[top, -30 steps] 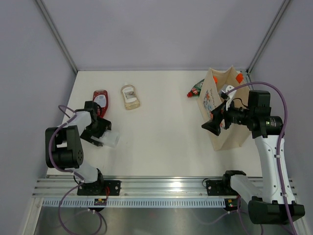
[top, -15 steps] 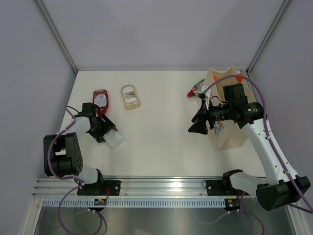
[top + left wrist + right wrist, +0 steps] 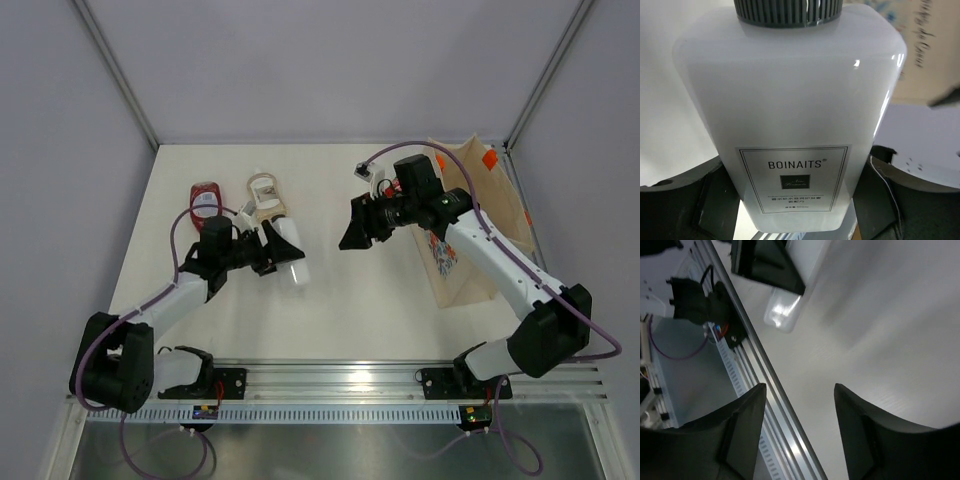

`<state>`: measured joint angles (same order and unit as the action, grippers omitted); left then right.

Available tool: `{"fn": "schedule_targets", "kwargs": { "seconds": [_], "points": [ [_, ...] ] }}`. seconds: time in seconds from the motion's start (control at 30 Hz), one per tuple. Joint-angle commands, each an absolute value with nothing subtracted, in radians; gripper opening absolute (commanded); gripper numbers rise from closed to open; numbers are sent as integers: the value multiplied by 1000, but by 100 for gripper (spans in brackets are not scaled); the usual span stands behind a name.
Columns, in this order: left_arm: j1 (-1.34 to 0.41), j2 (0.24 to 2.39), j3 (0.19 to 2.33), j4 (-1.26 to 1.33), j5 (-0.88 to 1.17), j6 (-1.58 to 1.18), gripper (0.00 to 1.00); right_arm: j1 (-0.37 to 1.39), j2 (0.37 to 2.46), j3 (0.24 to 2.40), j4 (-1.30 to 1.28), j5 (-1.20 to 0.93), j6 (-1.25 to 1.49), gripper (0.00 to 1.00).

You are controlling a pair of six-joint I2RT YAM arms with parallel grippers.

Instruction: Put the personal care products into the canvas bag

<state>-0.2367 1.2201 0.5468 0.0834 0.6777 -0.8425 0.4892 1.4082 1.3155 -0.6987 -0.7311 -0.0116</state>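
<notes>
My left gripper (image 3: 268, 247) is shut on a white translucent bottle (image 3: 288, 252) with a grey ribbed cap and a "BOINAITS" label. The bottle fills the left wrist view (image 3: 790, 100), clamped between the dark fingers of that gripper (image 3: 795, 200). My right gripper (image 3: 353, 226) is open and empty over the table's middle, pointing towards the held bottle, which also shows in the right wrist view (image 3: 782, 312). Its jaws (image 3: 800, 387) stand wide apart. The canvas bag (image 3: 478, 262) stands at the right. A red bottle (image 3: 204, 198) and a clear pale-yellow bottle (image 3: 265, 196) lie at the back left. The green bottles are hidden.
The bag's orange handles (image 3: 490, 158) stick up near the back right corner post. An aluminium rail (image 3: 330, 378) runs along the near edge and shows in the right wrist view (image 3: 755, 385). Grey walls enclose the table on three sides.
My left gripper carried the white bottle from the left edge rightward towards the middle. My right arm swung left from the bag to the table's middle, covering the green bottle.
</notes>
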Motion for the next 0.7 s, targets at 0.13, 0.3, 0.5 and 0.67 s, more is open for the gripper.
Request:
{"fn": "schedule_targets", "kwargs": {
  "seconds": [0.13,0.3,0.5,0.67],
  "points": [
    [-376,1169,578,531,804,-910,0,511,1482,1381,-411,-525,458,79],
    [-423,1201,604,549,790,-913,0,574,1520,1401,-391,-503,471,93],
    [-471,1232,646,568,770,-923,0,635,1558,1414,-413,-428,468,93],
    [-518,1232,676,557,744,-928,0,663,1586,1430,-428,-387,482,92]
  ]
}}
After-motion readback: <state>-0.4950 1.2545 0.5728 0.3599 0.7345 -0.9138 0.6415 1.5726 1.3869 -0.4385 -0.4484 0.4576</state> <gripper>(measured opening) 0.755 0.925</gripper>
